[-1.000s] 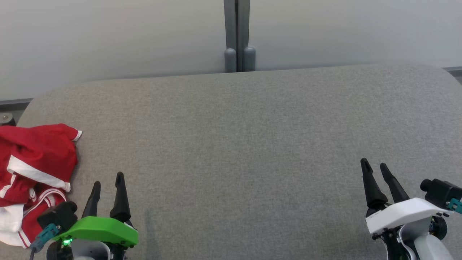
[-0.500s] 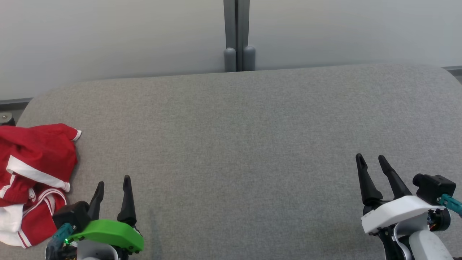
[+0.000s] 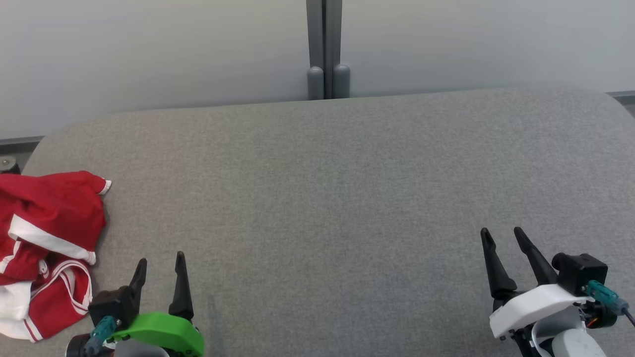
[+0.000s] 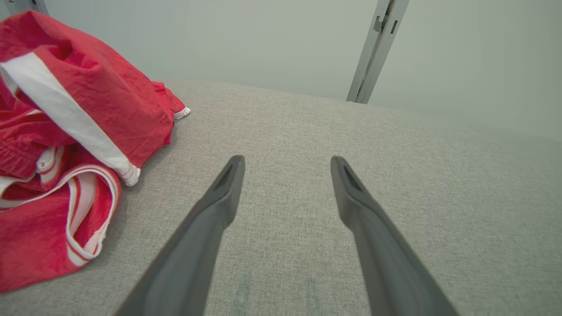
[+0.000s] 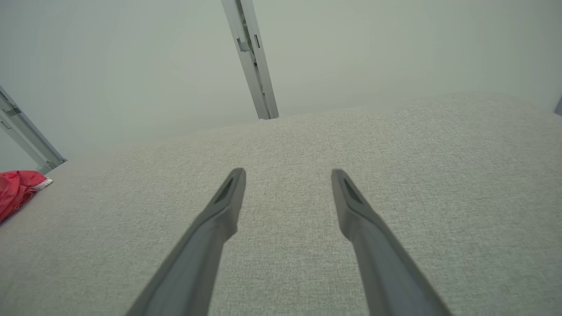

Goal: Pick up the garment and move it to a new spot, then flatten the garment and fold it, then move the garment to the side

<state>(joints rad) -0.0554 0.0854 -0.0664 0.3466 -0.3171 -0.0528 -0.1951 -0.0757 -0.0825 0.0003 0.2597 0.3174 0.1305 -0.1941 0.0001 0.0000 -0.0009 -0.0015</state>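
**Item:** garment (image 3: 49, 213), red with white bands and piping. It lies crumpled in a heap at the left end of the desk (image 3: 317, 198), partly running out of the head view.

**Handling, as I judge it:** light, soft and limp. It looks like thin woven cloth that will sag and trail once lifted. It is not fragile and should slip little on the grey fabric top.

**Hold:** I favour the raised fold by the white band (image 4: 74, 118), or the hemmed corner (image 3: 105, 186) that points toward the middle.

**Left end effector** (image 3: 161, 258): fingers apart, empty, just beside the heap and not touching it.

**Right end effector** (image 3: 500, 230): fingers apart, empty, at the lower right, well apart from the garment.

**Room:** the desk's middle and right lie bare, which I judge ample for spreading and folding.

**Edges:** the far corners are rounded, and a wall (image 3: 149, 49) and post (image 3: 325, 49) stand close behind. I cannot see the left edge by the heap, so I would draw the cloth inward.
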